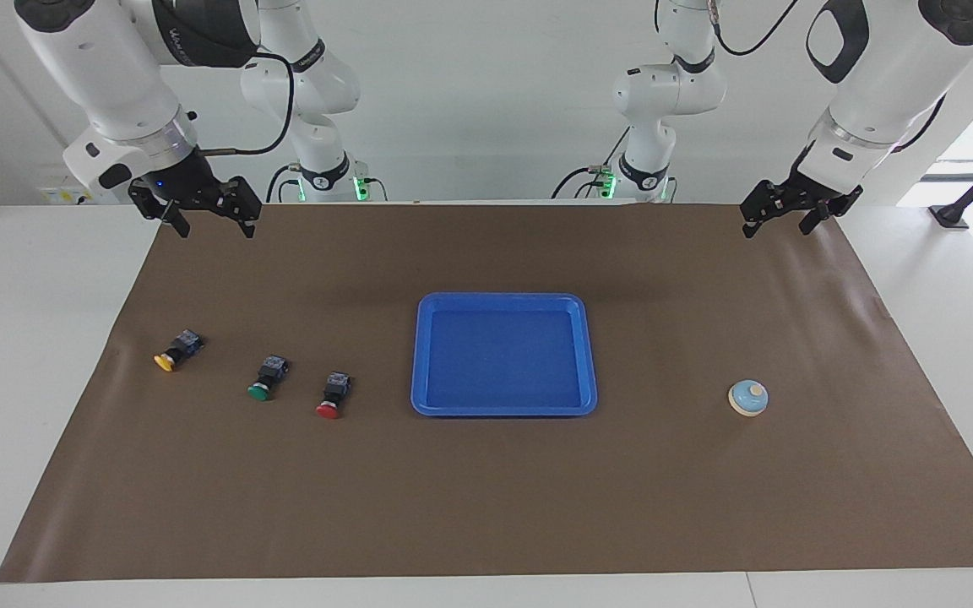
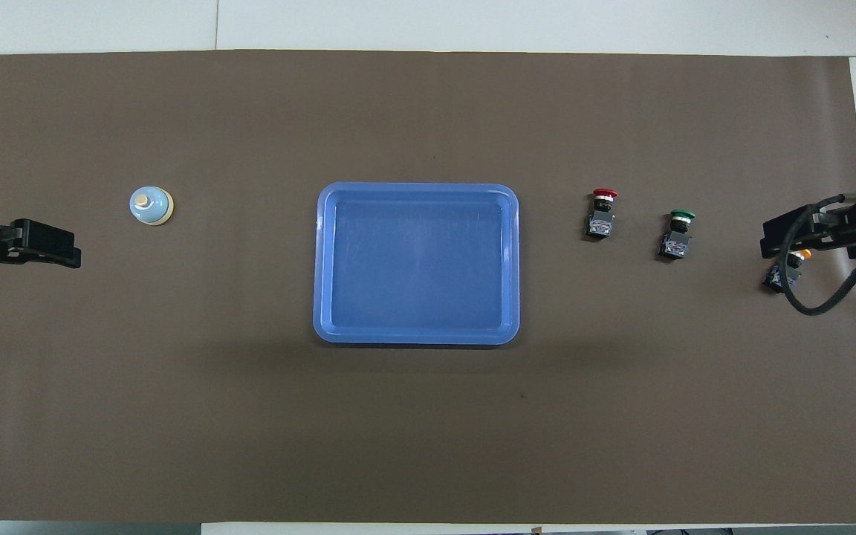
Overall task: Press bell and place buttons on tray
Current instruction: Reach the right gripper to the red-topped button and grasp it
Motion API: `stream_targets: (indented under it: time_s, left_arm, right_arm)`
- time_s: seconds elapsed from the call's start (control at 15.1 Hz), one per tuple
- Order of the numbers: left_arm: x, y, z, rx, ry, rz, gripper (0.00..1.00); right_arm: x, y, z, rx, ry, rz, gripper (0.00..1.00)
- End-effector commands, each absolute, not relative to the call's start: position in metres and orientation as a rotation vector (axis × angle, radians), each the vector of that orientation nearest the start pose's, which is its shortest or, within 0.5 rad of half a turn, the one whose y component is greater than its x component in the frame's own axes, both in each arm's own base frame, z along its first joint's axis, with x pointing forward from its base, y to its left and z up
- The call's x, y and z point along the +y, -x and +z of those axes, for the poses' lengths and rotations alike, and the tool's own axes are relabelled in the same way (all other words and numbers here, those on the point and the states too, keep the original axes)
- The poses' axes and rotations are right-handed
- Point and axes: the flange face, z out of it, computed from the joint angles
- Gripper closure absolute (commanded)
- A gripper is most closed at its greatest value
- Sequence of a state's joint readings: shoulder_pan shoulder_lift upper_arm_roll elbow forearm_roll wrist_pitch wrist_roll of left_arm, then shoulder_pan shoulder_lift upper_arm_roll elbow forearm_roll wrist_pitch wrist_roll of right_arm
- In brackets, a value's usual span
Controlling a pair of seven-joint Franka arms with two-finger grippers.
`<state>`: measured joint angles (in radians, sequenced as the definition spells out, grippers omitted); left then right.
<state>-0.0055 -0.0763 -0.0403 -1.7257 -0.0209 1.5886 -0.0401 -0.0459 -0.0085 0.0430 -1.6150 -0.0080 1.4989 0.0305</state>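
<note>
Both grippers hang high over the robots' edge of the counter [image 1: 486,507], nothing held. Left gripper [image 1: 787,220]: fingers apart, at its own end. Right gripper [image 1: 209,219]: fingers wide apart, at its end.

Tray [image 1: 588,355] mid-counter, empty. Bell [image 1: 747,398] sits toward left arm's end, farther out than the left gripper, so left arm looks nearer for the press.

Buttons in a row toward right arm's end: yellow button [image 1: 171,353] outermost, green button [image 1: 266,378], red button [image 1: 332,395] closest to tray. Long axes point away from robots, caps outward.

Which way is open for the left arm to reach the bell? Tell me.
Probably straight down and forward: the left gripper hangs over the mat's edge at the bell's end, with only bare mat between them.
</note>
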Motion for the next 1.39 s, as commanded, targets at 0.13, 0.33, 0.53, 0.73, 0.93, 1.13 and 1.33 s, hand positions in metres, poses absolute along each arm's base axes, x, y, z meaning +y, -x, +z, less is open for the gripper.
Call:
stream_targets:
  time_s: [0.13,0.33,0.53,0.73,0.93,1.13,1.33]
  left_arm:
    - [-0.026,-0.524,0.6,0.0,3.162,0.091,0.0]
    - [-0.025,-0.524,0.6,0.0,3.162,0.091,0.0]
    - [-0.025,-0.524,0.599,-0.002,3.164,0.094,0.0]
    - [-0.025,-0.524,0.6,0.0,3.162,0.091,0.0]
    - [-0.025,-0.524,0.6,-0.002,3.164,0.091,0.0]
    - [-0.025,-0.524,0.6,0.0,3.162,0.091,0.0]
    - [-0.026,-0.524,0.6,0.0,3.162,0.091,0.0]
  right_arm:
    - [0.003,-0.537,0.595,0.065,3.159,0.102,0.0]
    - [0.017,-0.539,0.569,0.068,3.155,0.062,0.0]
    - [0.044,-0.561,0.533,0.133,3.15,0.075,0.0]
    - [0.074,-0.584,0.48,0.18,3.145,0.066,0.0]
    - [0.092,-0.588,0.422,0.197,3.128,-0.037,0.0]
    - [0.104,-0.588,0.386,0.227,3.118,-0.066,0.0]
    - [0.104,-0.6,0.356,0.235,3.108,-0.093,0.0]
